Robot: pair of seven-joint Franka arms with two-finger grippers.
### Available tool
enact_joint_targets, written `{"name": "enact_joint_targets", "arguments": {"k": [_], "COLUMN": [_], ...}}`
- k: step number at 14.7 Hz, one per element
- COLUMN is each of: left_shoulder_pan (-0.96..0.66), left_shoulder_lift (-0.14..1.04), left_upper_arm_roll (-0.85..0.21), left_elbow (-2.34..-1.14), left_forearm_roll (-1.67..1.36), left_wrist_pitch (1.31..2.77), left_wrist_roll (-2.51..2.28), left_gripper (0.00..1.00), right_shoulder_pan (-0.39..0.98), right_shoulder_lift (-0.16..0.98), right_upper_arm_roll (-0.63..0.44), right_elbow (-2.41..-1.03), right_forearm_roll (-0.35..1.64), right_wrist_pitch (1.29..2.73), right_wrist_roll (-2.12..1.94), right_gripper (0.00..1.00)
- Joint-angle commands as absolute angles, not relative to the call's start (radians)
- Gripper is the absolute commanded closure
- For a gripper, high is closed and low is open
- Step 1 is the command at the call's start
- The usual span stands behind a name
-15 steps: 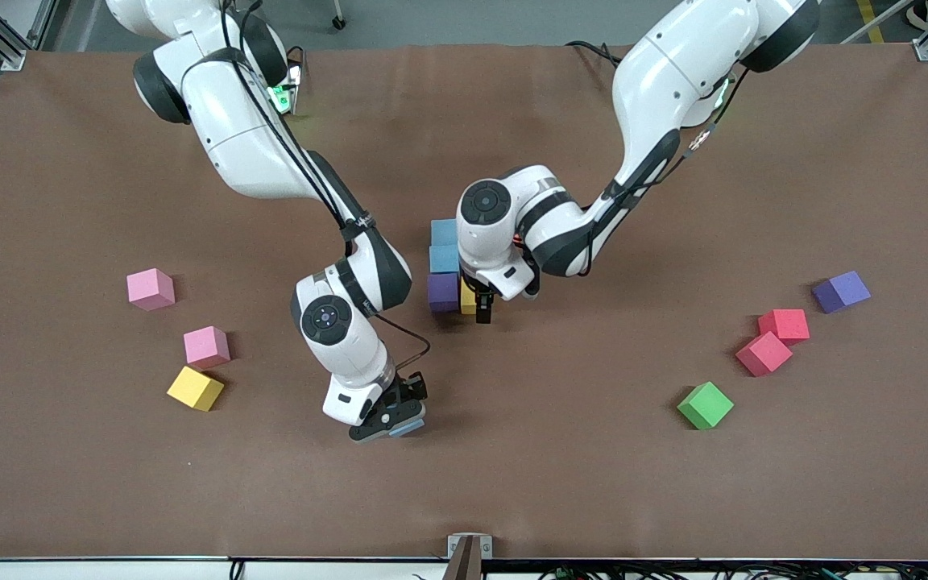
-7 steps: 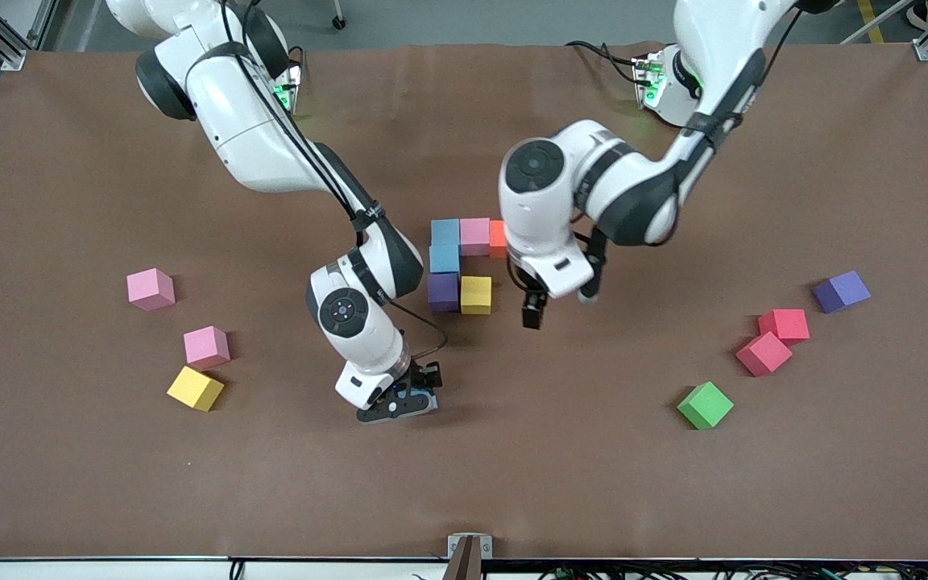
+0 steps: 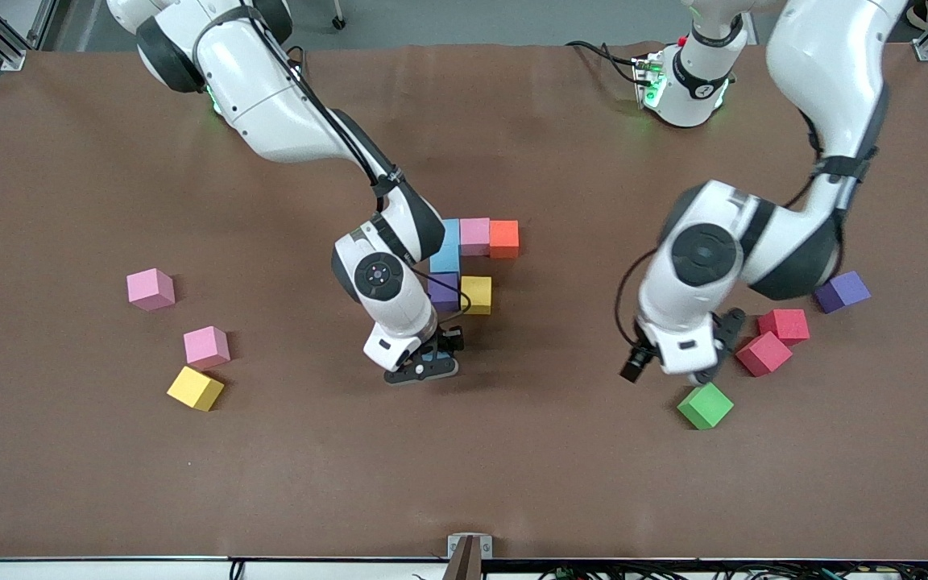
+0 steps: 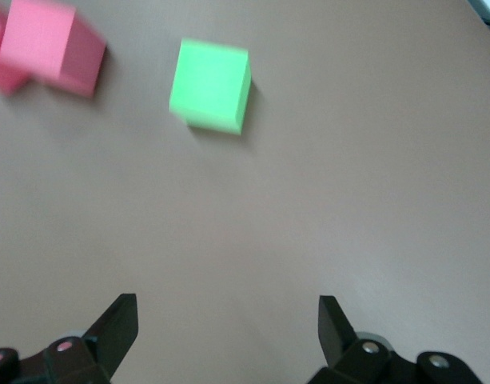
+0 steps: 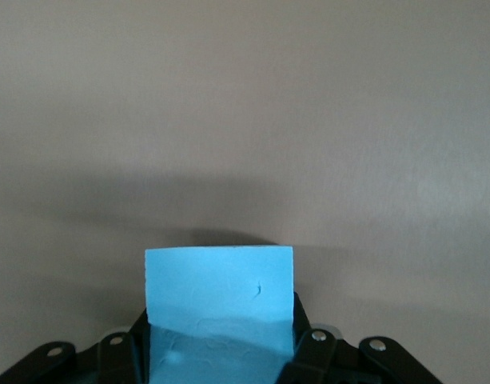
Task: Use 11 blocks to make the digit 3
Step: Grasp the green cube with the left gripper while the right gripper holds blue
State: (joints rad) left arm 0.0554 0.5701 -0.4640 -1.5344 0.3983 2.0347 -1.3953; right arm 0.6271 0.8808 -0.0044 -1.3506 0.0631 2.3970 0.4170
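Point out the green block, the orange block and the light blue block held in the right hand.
green block [image 3: 705,404], front view, top face.
orange block [image 3: 504,236], front view, top face.
held light blue block [image 5: 219,298], right wrist view, upper face.

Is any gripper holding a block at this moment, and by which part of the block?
The right gripper holds a light blue block, its fingers pressing two opposite side faces. The left gripper is open and holds nothing.

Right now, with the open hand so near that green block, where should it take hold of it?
From straight above, with the left hand closing on two opposite flat sides of the green block. It sits flat and alone on the table, apart from the red blocks, turned at a slant, so the hand should probably rotate to match.
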Motion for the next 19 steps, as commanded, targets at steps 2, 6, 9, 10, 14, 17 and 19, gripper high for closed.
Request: {"name": "enact_joint_targets", "arguments": {"k": [2, 6, 9, 10, 14, 17, 19], "left_shoulder_pan": [0.138, 0.169, 0.172, 0.178, 0.222, 0.222, 0.222], "left_shoulder_lift": [0.678, 0.814, 0.845, 0.845, 0.874, 0.899, 0.905], "left_upper_arm_roll": [-0.466, -0.465, -0.448, -0.445, -0.433, -0.414, -0.414], "left_elbow": [-1.45, -1.336, -1.325, -1.327, -1.328, -1.325, -1.327], "left_forearm_roll": [0.385, 0.385, 0.382, 0.377, 0.362, 0.361, 0.36], "left_wrist_pitch": [2.046, 2.115, 2.184, 2.184, 2.191, 2.192, 2.204], "left_wrist_roll": [-1.113, -0.948, -0.94, -0.939, -0.895, -0.89, -0.891], "left_gripper": [0.01, 0.0, 0.0, 0.0, 0.0, 0.0, 0.0], "right_shoulder_pan": [0.71, 0.744, 0.749, 0.752, 0.758, 0.762, 0.765], "right_shoulder_lift": [0.824, 0.825, 0.825, 0.825, 0.824, 0.824, 0.824], "right_upper_arm_roll": [-0.084, -0.094, -0.094, -0.094, -0.094, -0.092, -0.091], "right_elbow": [-1.447, -1.457, -1.47, -1.471, -1.491, -1.505, -1.505], "right_forearm_roll": [0.06, 0.058, 0.058, 0.058, 0.058, 0.058, 0.058], "right_wrist_pitch": [2.396, 2.396, 2.396, 2.396, 2.395, 2.395, 2.393], "right_wrist_roll": [0.442, 0.502, 0.515, 0.517, 0.515, 0.518, 0.518], "right_gripper": [0.93, 0.93, 0.93, 0.93, 0.92, 0.92, 0.91]}}
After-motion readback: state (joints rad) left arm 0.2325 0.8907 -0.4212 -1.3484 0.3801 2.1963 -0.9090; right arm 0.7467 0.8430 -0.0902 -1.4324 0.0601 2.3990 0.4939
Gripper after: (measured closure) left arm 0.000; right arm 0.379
